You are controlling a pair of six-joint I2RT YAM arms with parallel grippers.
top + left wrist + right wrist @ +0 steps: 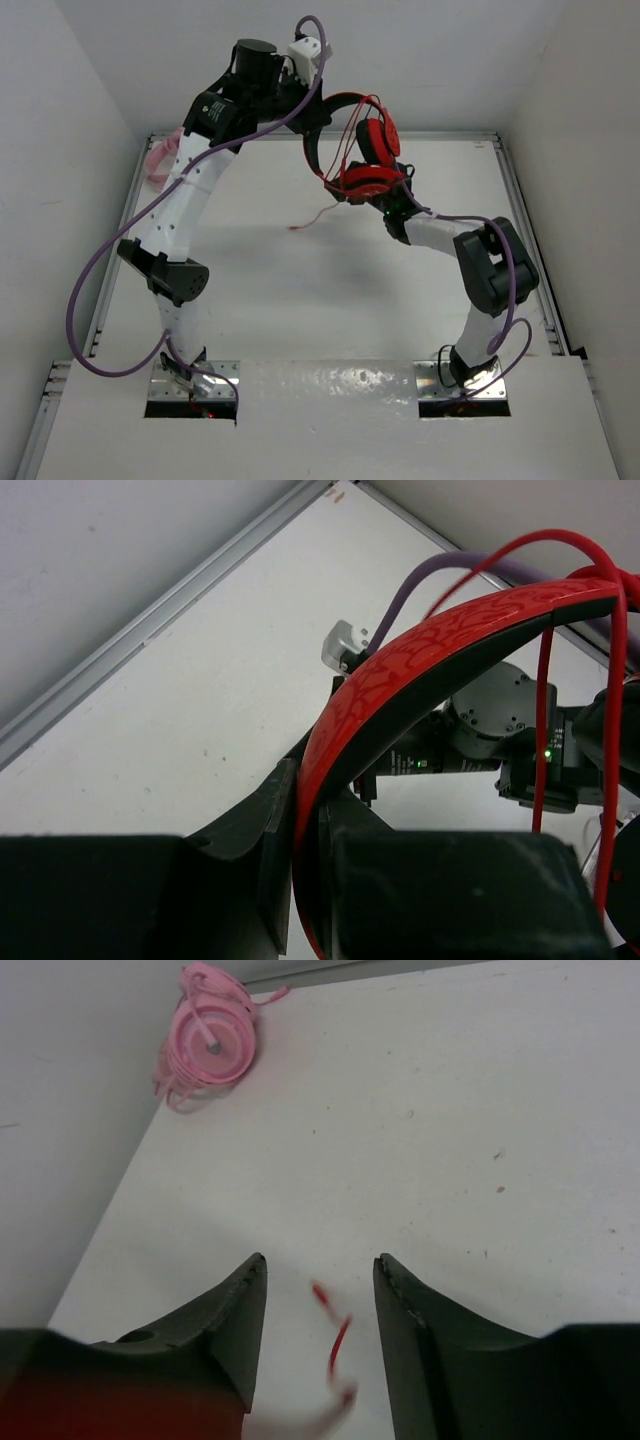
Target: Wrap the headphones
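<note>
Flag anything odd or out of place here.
The red over-ear headphones hang midair, headband pinched in the left hand. Their thin red cable is loosely looped over it, tail dangling free below the open right hand. No damage visible.

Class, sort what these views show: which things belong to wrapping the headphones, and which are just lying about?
Belonging to the job: headphones; red cable; left gripper, clamped on the headband; right gripper, open.
Lying about: pink coiled bundle.
</note>
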